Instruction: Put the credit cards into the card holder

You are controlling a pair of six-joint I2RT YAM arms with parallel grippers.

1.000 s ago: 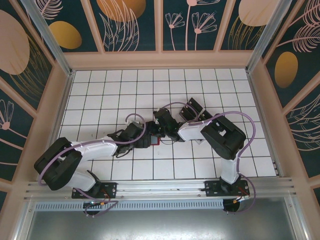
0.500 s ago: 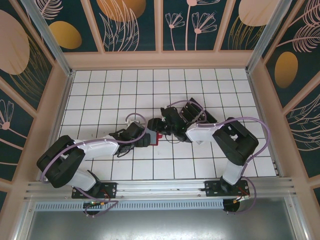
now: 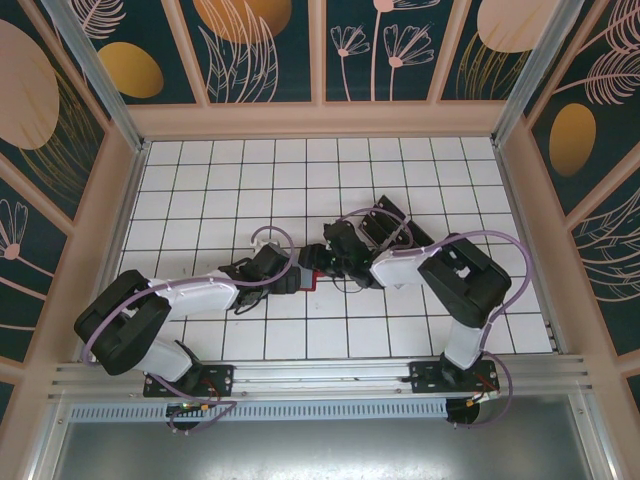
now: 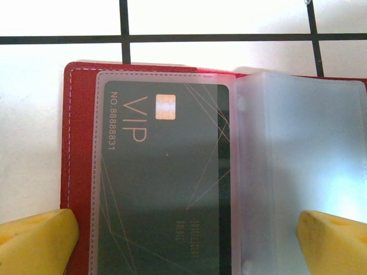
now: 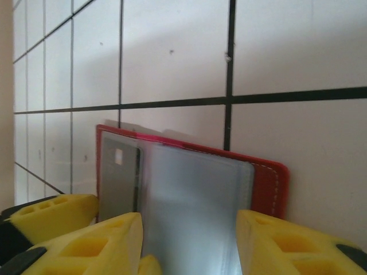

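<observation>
White tiled surface (image 3: 200,180), red card holder (image 4: 80,143) lying open at its middle, one credit card (image 4: 160,189) sleeved inside. Spread wide, the left fingers (image 4: 34,240) straddle its edge; the right fingers (image 5: 275,246) hang apart over it, gripping nothing.

Flat red rectangular card holder (image 4: 80,143) with pale stitching and frosted clear sleeves (image 4: 298,143). Thin dark grey rectangular credit card (image 4: 166,189) with gold chip, pale VIP lettering, fine lines. White tiled table (image 4: 57,20), black grid lines.
</observation>
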